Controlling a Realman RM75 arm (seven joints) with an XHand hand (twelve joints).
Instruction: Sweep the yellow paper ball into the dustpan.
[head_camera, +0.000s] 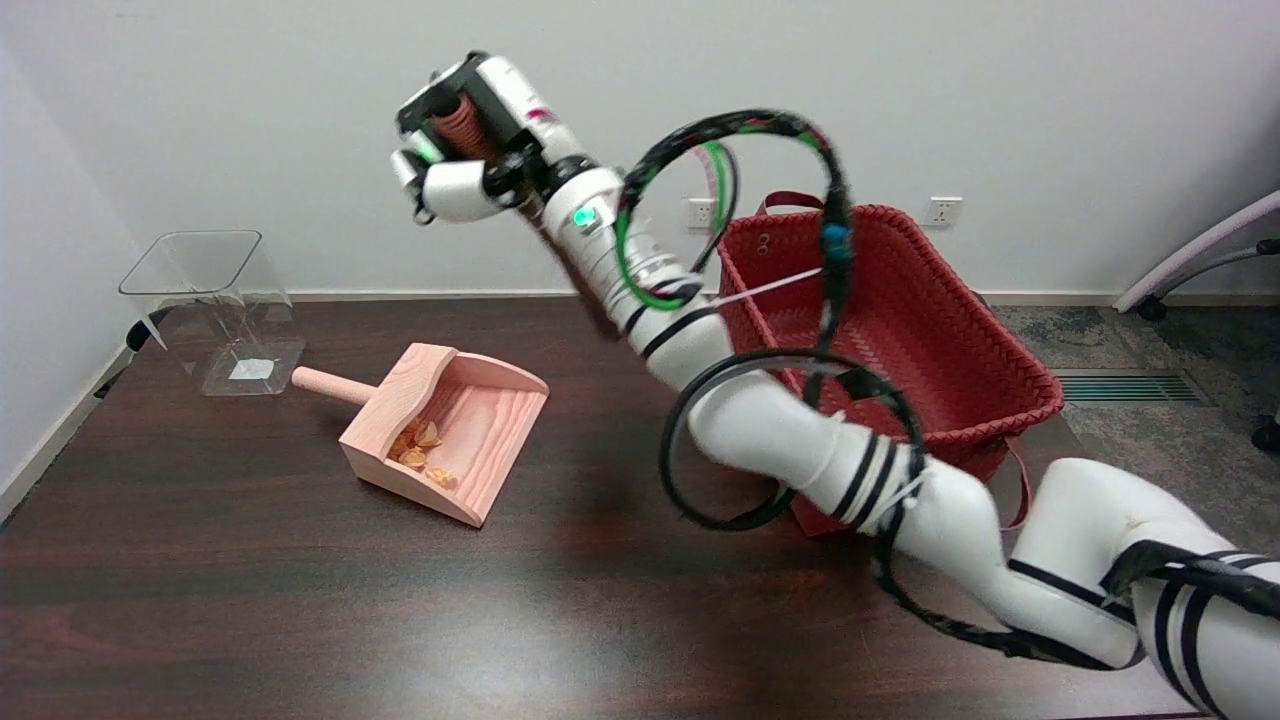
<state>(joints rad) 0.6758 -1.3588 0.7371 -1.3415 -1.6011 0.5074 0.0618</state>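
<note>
Right hand aloft — yellow paper balls in dustpan.

Open table before dustpan; red basket blocks right.

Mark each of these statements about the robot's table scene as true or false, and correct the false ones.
1. Yellow paper balls lie inside the wooden dustpan. True.
2. The right robot hand rests on the table. False: it is raised in the air, well above the table.
3. The red woven basket stands to the right of the dustpan in the picture. True.
4. The clear plastic container sits inside the basket. False: it stands on the table's far left, beyond the dustpan's handle.
5. The dustpan is tipped upside down. False: it sits flat, open side up.
</note>
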